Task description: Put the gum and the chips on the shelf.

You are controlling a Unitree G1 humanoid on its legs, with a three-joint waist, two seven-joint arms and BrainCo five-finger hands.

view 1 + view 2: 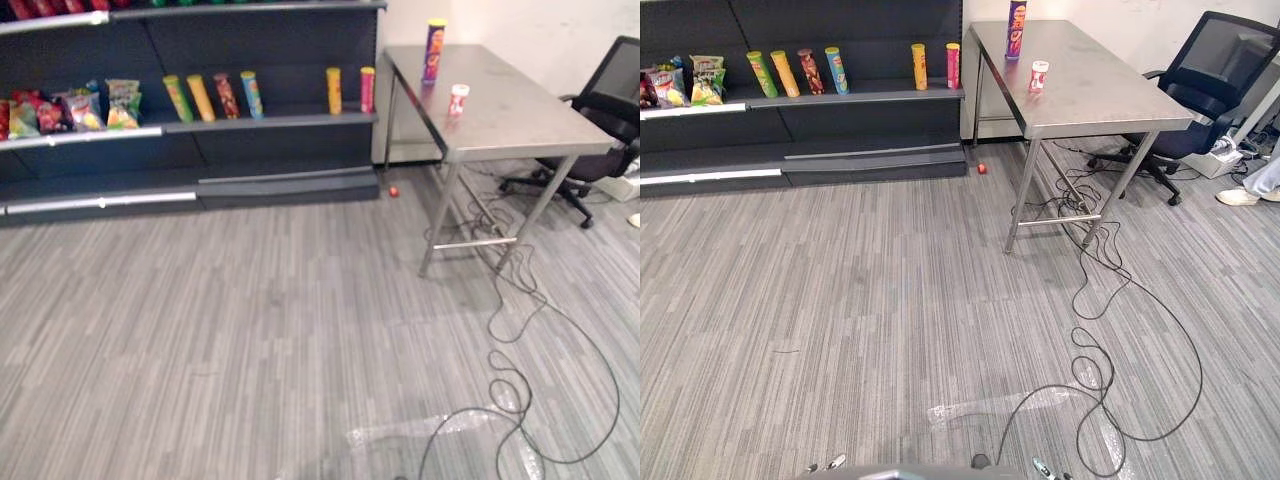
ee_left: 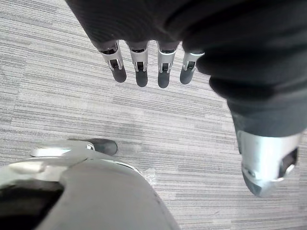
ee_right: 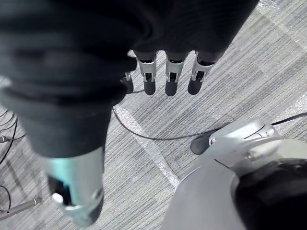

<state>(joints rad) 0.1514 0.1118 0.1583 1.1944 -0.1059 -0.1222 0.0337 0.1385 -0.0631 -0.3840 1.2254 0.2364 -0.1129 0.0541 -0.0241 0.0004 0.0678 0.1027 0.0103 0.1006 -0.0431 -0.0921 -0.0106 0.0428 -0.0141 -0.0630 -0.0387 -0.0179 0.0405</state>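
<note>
Both chips (image 1: 434, 50), prob. gum (image 1: 458, 100), far from hands (image 2: 140, 72) (image 3: 171, 80)

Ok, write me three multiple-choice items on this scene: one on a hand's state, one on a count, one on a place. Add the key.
1. The robot's left hand is:
A) open and empty
B) shut, holding nothing
C) shut on a bag

2. How many tall colourful tubes stand on the middle board of the dark shelf?
A) two
B) six
C) eleven

3. Where is the small red-and-white gum tub?
A) in the left hand
B) on the dark shelf
C) on the silver metal table, near the tall purple chips can

Key:
1 A: its fingers hang straight with nothing between them.
2 B: four stand in a row and two more stand apart near the table end.
3 C: it stands on the tabletop.
</note>
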